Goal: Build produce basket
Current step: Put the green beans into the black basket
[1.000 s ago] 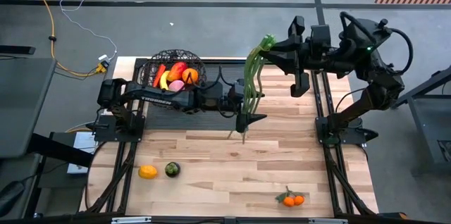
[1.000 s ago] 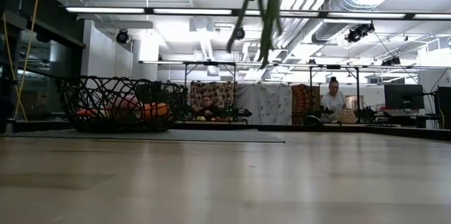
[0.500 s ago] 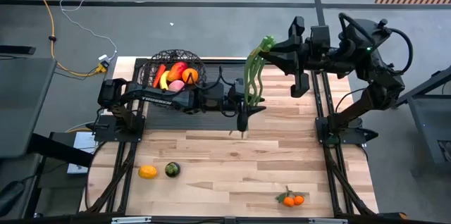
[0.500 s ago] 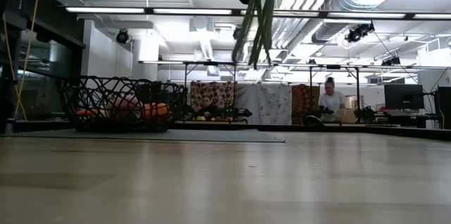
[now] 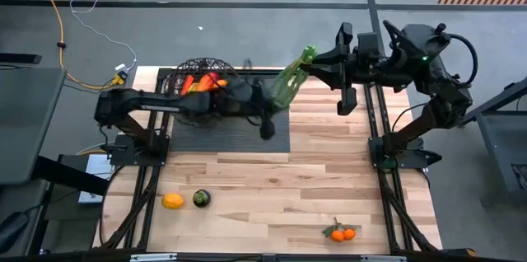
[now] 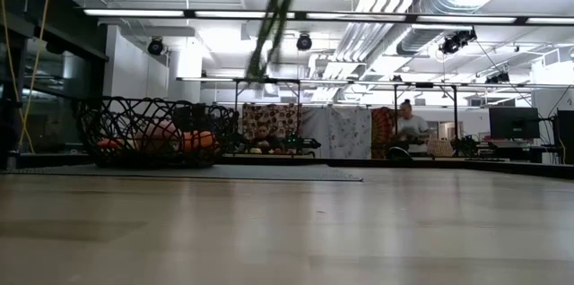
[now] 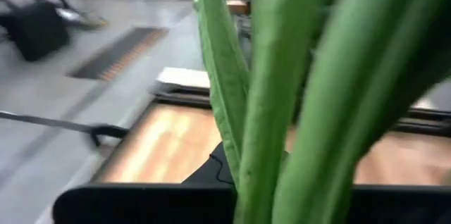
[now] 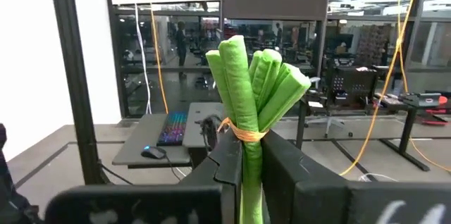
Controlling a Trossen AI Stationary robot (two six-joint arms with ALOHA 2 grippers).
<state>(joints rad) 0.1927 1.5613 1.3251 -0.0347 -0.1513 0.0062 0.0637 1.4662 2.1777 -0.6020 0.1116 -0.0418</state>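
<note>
The basket sits at the far left corner of the table, on a dark mat, and it already holds a good share of the produce: a red pepper, something orange and something red beside it, partly hidden under the left arm. The long green stalks hang in the air just right of the basket, not yet in it. The right gripper is clamped on their banded top end, the fingers pinching either side in its wrist view. The left gripper reaches in among the lower stalks, which fill its own camera, and its fingers are closed. Still out on the near side of the table are an orange fruit, a dark green fruit beside it, and a small cluster of oranges well apart to the right. So I'd call it roughly half done: stalks next, then three more pickups.
</note>
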